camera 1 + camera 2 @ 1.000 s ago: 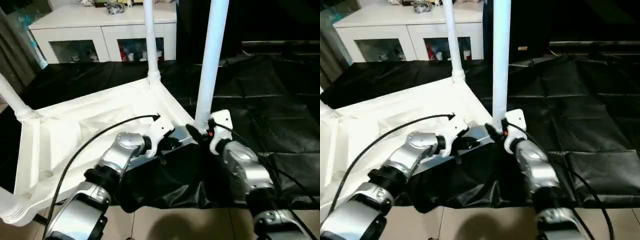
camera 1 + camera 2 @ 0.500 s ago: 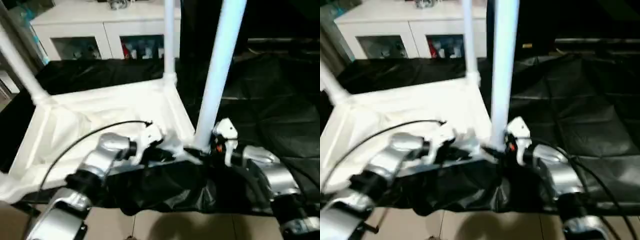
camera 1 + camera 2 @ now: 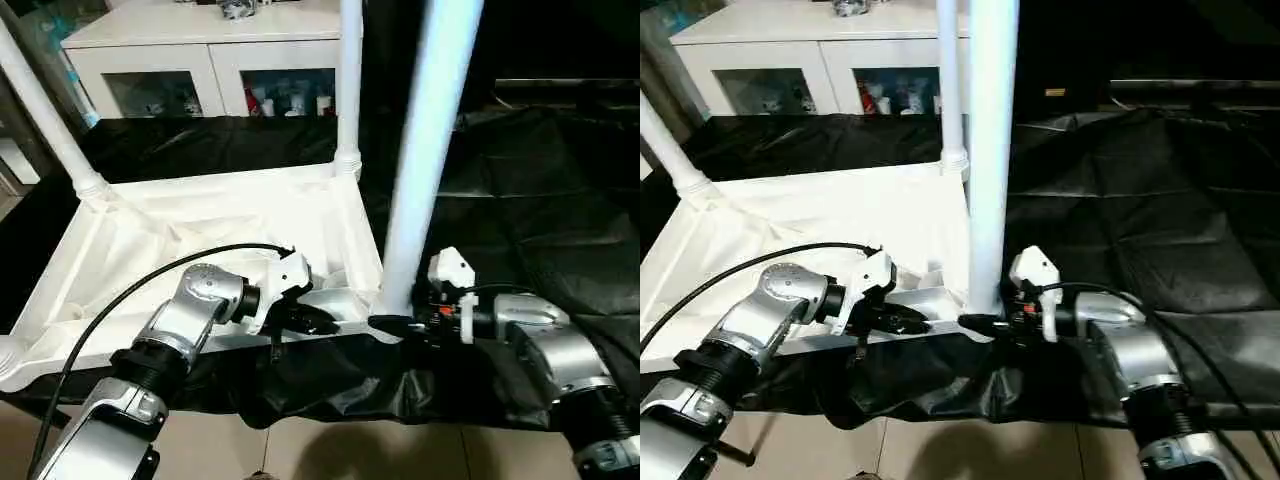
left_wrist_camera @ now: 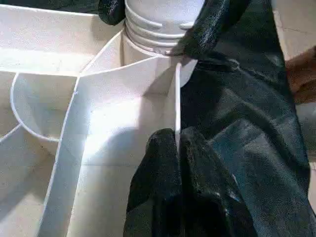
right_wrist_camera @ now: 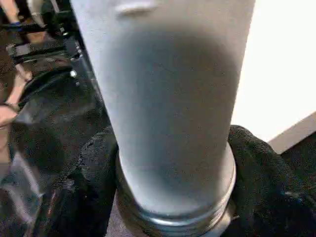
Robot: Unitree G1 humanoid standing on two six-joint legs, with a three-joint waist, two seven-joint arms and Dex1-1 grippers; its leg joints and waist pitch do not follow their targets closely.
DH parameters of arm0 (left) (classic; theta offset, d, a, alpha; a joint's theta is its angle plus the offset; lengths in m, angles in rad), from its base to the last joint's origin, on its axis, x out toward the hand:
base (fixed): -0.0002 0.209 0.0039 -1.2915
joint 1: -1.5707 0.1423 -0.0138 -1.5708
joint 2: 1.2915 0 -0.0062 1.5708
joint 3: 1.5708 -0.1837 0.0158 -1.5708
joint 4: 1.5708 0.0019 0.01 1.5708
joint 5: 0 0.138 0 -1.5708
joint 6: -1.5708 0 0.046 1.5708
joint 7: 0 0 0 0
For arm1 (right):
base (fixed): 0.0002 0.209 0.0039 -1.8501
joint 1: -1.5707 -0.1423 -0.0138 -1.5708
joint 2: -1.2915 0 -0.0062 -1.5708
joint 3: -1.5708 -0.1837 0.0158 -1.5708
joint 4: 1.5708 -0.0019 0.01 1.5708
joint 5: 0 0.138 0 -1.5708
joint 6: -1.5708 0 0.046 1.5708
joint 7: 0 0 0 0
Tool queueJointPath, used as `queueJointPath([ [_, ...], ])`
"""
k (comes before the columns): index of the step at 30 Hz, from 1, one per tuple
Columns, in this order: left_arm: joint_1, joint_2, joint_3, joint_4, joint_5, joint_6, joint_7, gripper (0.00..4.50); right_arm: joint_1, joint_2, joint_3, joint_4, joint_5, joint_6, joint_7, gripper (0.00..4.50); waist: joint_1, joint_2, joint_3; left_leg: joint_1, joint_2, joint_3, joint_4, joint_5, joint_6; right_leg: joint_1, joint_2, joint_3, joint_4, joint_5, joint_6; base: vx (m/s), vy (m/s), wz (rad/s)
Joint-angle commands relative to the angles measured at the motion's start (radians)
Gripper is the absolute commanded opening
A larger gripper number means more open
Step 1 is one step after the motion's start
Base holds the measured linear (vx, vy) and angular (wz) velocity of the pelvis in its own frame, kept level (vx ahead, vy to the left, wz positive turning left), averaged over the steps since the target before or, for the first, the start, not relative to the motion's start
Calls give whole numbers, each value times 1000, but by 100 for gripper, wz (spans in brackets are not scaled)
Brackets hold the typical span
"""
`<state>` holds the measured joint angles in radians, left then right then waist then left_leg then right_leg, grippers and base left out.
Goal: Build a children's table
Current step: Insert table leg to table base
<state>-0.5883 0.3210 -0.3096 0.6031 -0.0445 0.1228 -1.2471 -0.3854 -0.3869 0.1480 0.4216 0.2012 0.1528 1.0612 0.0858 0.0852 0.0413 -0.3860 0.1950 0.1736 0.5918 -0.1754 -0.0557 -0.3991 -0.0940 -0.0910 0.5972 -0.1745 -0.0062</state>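
The tabletop (image 3: 200, 225) lay upside down on the black-draped counter (image 3: 560, 200), legs standing in its corner sockets; being hollow plastic it was probably light, stiff and rather slick, best taken by a rim or low on a leg. The left pincer (image 4: 177, 143) was clenched on the thin near rim, forearm reaching in level; the right pincer (image 3: 392, 324) bracketed the base of the nearest leg (image 3: 425, 150), its fingers (image 5: 256, 163) either side, though whether they truly squeezed I could not tell.
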Motion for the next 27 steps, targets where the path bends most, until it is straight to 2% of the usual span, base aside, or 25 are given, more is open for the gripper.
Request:
queueJointPath([
  [1,-8,-17,7,-22,-9,-4,15,0,-7,29,-8,45,-35,23,-109,280,2,-19,-61,10,35,-8,-71,-218,66,48,-59,44,-73,-264,-215,0,0,0],
  [2,-26,-45,17,12,15,-6,103,0,-22,77,-37,95,-59,23,-253,278,-5,-18,-59,11,33,-10,-75,-236,46,48,-58,42,-77,-298,-201,0,0,0],
  [5,-50,-83,35,55,32,-6,205,0,-39,129,-69,134,-59,30,-373,276,-15,-17,-57,18,31,-12,-79,-282,19,44,-58,43,-86,-359,-180,0,0,0],
  [7,-58,-97,42,67,32,-6,230,0,-45,148,-80,144,-58,34,-414,275,-19,-17,-57,21,30,-11,-79,-298,13,41,-57,43,-89,-364,-177,0,0,0],
  [8,-73,-128,52,89,35,-3,283,0,-61,192,-102,168,-60,46,-512,275,-25,-12,-56,17,28,-11,-80,-300,11,42,-56,44,-90,-346,-178,0,0,0],
  [9,-83,-144,53,104,41,-4,316,0,-70,217,-111,179,-65,52,-563,275,-26,-10,-58,19,29,-14,-81,-307,7,43,-57,43,-88,-343,-179,0,0,0],
  [10,-97,-165,52,122,52,-1,362,0,-83,251,-124,194,-69,57,-629,275,-28,-2,-59,19,28,-14,-80,-307,4,42,-57,44,-87,-335,-180,0,0,0],
  [12,-119,-205,59,151,63,8,431,0,-102,293,-132,216,-75,52,-689,275,-33,-6,-58,21,26,-14,-80,-320,-2,42,-56,43,-90,-336,-179,0,0,0],
  [13,-123,-213,62,156,64,9,441,0,-106,300,-130,219,-76,49,-695,275,-32,-5,-59,22,26,-13,-79,-322,0,41,-56,43,-91,-337,-178,0,0,0],
  [14,-129,-226,61,161,64,7,445,0,-108,307,-119,214,-72,43,-669,275,-32,-7,-58,18,26,-14,-80,-318,7,45,-56,43,-91,-328,-178,0,0,0],
  [15,-135,-239,58,166,63,1,441,0,-112,315,-110,206,-66,37,-637,330,-29,-7,-60,18,26,-13,-78,-313,14,45,-57,43,-91,-317,-177,0,0,0],
  [16,-135,-241,57,165,62,-1,437,0,-113,317,-109,203,-63,37,-629,344,-29,-8,-60,17,26,-12,-78,-309,19,46,-56,44,-90,-310,-179,0,0,0],
  [17,-136,-242,53,164,57,-8,418,0,-116,315,-104,193,-59,35,-603,344,-28,-7,-61,16,27,-13,-79,-299,26,47,-57,43,-88,-289,-183,0,0,0],
  [18,-133,-239,51,160,55,-11,409,0,-115,312,-99,187,-62,32,-594,344,-28,-11,-60,13,27,-13,-79,-297,29,49,-56,44,-87,-284,-185,0,0,0],
  [22,-112,-212,42,134,42,-29,333,0,-102,269,-67,152,-77,18,-508,353,-24,-12,-62,11,27,-12,-76,-268,45,51,-58,43,-84,-267,-189,0,0,0],
  [25,-70,-158,24,77,27,-35,217,0,-90,200,-42,135,-77,-7,-384,353,-20,-13,-68,5,30,-14,-71,-213,66,59,-60,42,-71,-176,-213,0,0,0],
  [26,-62,-147,21,67,25,-35,195,0,-87,187,-37,132,-76,-11,-358,353,-20,-10,-68,5,31,-10,-67,-192,82,55,-56,43,-67,-129,-229,0,0,0],
  [27,-46,-122,16,47,18,-33,154,0,-78,153,-27,116,-72,-12,-297,353,-19,-11,-71,7,31,-9,-65,-183,91,57,-55,40,-63,-102,-242,0,0,0],
])
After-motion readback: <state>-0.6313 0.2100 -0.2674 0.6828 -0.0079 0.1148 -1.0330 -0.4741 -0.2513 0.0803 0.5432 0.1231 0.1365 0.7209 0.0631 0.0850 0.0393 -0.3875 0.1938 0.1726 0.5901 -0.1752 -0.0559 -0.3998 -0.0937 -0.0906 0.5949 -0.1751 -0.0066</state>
